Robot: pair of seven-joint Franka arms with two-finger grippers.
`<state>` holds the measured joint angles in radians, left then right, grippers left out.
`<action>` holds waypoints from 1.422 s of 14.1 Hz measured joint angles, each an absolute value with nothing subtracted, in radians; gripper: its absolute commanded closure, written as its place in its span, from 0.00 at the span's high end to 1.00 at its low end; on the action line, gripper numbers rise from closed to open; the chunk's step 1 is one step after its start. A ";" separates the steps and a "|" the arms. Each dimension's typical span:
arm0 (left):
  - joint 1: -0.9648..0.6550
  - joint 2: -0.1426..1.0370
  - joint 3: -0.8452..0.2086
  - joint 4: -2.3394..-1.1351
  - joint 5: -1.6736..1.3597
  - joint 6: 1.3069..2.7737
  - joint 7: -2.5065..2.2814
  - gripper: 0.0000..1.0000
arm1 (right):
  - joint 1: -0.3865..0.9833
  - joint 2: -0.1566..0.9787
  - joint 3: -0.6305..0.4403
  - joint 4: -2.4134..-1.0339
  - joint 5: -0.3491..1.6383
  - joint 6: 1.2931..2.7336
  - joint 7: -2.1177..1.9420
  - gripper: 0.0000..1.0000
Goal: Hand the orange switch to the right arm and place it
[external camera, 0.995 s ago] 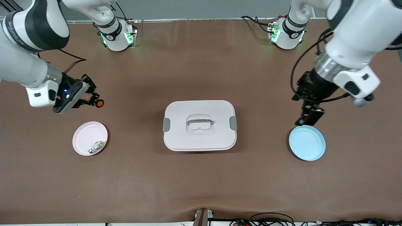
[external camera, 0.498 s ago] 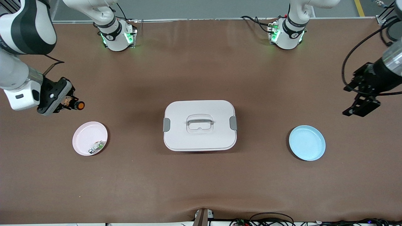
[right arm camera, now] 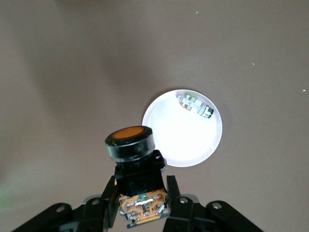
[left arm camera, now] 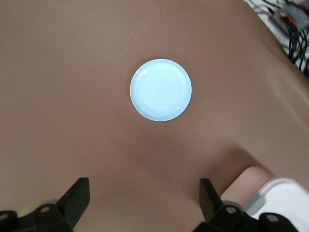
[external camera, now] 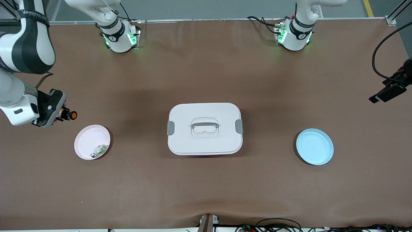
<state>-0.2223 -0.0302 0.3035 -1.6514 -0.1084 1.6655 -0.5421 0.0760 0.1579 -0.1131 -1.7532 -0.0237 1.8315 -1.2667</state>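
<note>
My right gripper is clamped on the switch, its orange cap poking out past the fingertips. In the right wrist view the switch sits upright between my fingers, cap on top and a small circuit board at its base. Over the last second this hand has slid toward the right arm's end of the table and dropped lower in the front view; it now hangs over bare table just beside the pink plate, not over it. The small green-and-silver part lies on that plate at its rim, where it was before.

My left gripper is wide open and holds nothing. A second ago it hung right above the blue plate; since then it has moved out toward the left arm's end of the table and now shows only at the edge of the front view. From the left wrist view the blue plate is bare, well apart from my spread fingers.

The white box with its lid and grey clips sits mid-table between the plates, unmoved.
</note>
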 measured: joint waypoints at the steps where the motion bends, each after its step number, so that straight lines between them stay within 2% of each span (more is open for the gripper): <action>1: -0.223 -0.047 0.300 -1.675 -0.102 1.682 -0.475 1.00 | 0.075 0.173 -0.113 -1.754 -0.025 1.842 -1.269 0.00; 5: -0.224 -0.127 0.237 -1.792 -0.098 1.825 -0.325 1.00 | 0.047 0.216 -0.113 -1.814 -0.026 1.986 -1.320 0.00; 7: -0.205 -0.169 0.179 -1.837 -0.076 1.852 -0.297 1.00 | 0.028 0.236 -0.113 -1.866 -0.026 2.081 -1.351 0.00; 13: 0.181 -0.240 -0.158 -1.894 -0.065 1.883 0.058 1.00 | -0.028 0.323 -0.113 -1.982 -0.026 2.368 -1.422 0.00; 16: 0.218 -0.252 -0.196 -1.907 -0.065 1.885 0.084 1.00 | -0.054 0.381 -0.113 -2.016 -0.026 2.496 -1.449 0.00; 20: 0.221 -0.222 -0.199 -1.897 -0.065 1.887 0.086 1.00 | -0.058 0.435 -0.110 -2.030 -0.026 2.587 -1.450 0.00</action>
<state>0.2209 -0.2215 -0.1992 -1.8968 -0.0652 1.8867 0.0862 -0.0581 0.4353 -0.1097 -2.0295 -0.0260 2.5871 -1.4504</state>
